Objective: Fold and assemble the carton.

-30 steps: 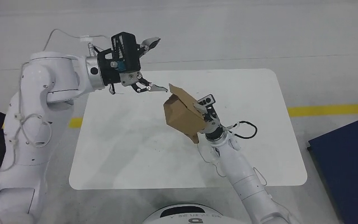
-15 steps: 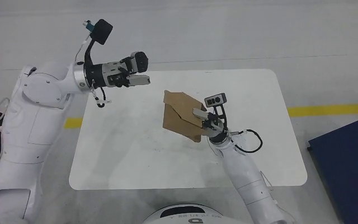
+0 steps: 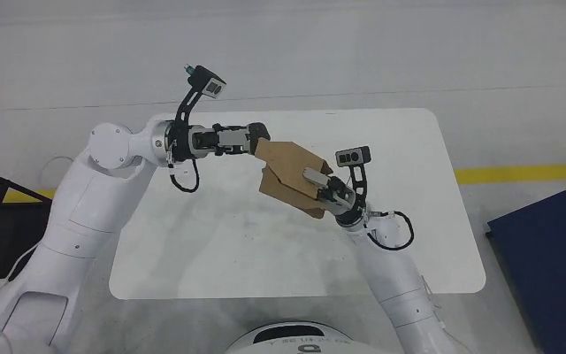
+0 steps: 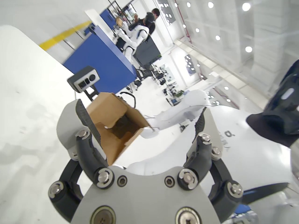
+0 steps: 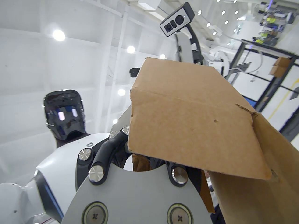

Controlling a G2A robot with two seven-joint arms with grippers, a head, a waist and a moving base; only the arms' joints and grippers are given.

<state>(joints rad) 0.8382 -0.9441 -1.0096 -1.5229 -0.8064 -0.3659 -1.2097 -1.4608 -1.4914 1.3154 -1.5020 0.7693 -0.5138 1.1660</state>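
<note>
Between wide-open fingers of left gripper [image 3: 263, 140]: saw open end of carton [image 3: 287, 173], up off table [image 3: 203, 239]. Was squeezed at far side by right gripper [image 3: 322, 186]. Could have slipped loose or bent flap if pushed too hard from one side.

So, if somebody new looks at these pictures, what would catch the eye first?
First comes the brown carton, with one end open, gripped by the right claw over the middle of the white table. Next is the left claw, open and close to the carton's opposite side.
</note>
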